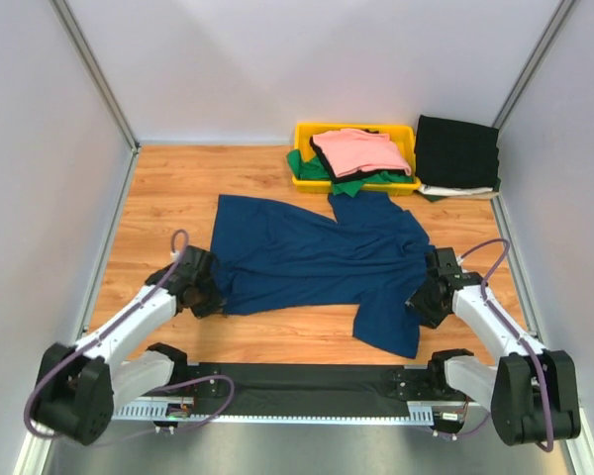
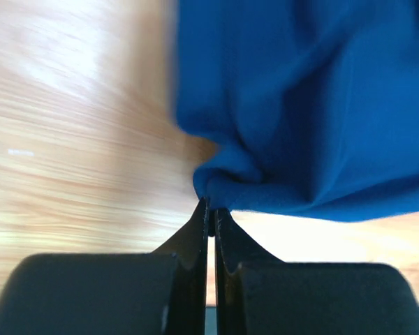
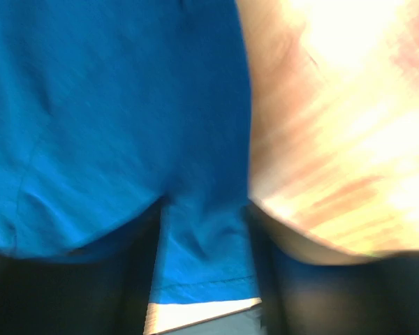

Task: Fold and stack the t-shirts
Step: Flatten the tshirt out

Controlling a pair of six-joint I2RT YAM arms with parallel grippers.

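Note:
A large navy blue t-shirt [image 1: 317, 259] lies spread and rumpled across the wooden table. My left gripper [image 1: 210, 293] is at its left edge; in the left wrist view the gripper [image 2: 211, 204] is shut on a pinched fold of the navy t-shirt [image 2: 300, 105]. My right gripper [image 1: 423, 297] is at the shirt's right side. In the blurred right wrist view the gripper [image 3: 206, 209] has its fingers partly open, with the navy t-shirt's hem [image 3: 202, 279] lying between them. A pink t-shirt [image 1: 361, 150], a green one [image 1: 351, 185] and a black one lie piled in the bin.
A yellow plastic bin [image 1: 304, 134] stands at the back of the table. A folded black cloth [image 1: 457, 150] on something white lies to its right, by the right wall. Grey walls close in both sides and the back. A black mat [image 1: 307, 381] runs between the arm bases.

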